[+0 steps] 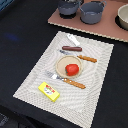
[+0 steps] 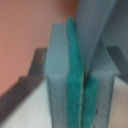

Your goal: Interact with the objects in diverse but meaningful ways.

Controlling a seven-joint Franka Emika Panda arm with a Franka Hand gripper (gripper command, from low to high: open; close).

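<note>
On the black table (image 1: 20,45) lies a pale woven mat (image 1: 95,75), and everything near sits on it. Nearest, at about 7 o'clock from the mat's middle, is the yellow box (image 1: 49,92), lying flat and turned a little askew. Just beyond it, a fork (image 1: 66,80) with a brown handle lies slantwise, its tines toward 10 o'clock. Next comes a round tan plate (image 1: 61,65) at the mat's centre, with the red tomato (image 1: 72,69) resting on it. At 1 o'clock from the plate a knife (image 1: 80,56) with a brown handle lies close by its rim. Past that is the brown sausage (image 1: 71,48), and at the mat's far edge a white utensil (image 1: 73,40).

Farther off, at 12 o'clock, a pinkish board (image 1: 107,27) carries two grey pots (image 1: 92,12), side by side, and the rim of a third vessel (image 1: 123,17) at the exterior view's right edge.

The arm is barely seen in the exterior view, at its top edge. In the wrist view the gripper (image 2: 82,80) fills the frame: its fingers (image 2: 60,75) are part open, green pads (image 2: 75,85) apart, nothing between them.
</note>
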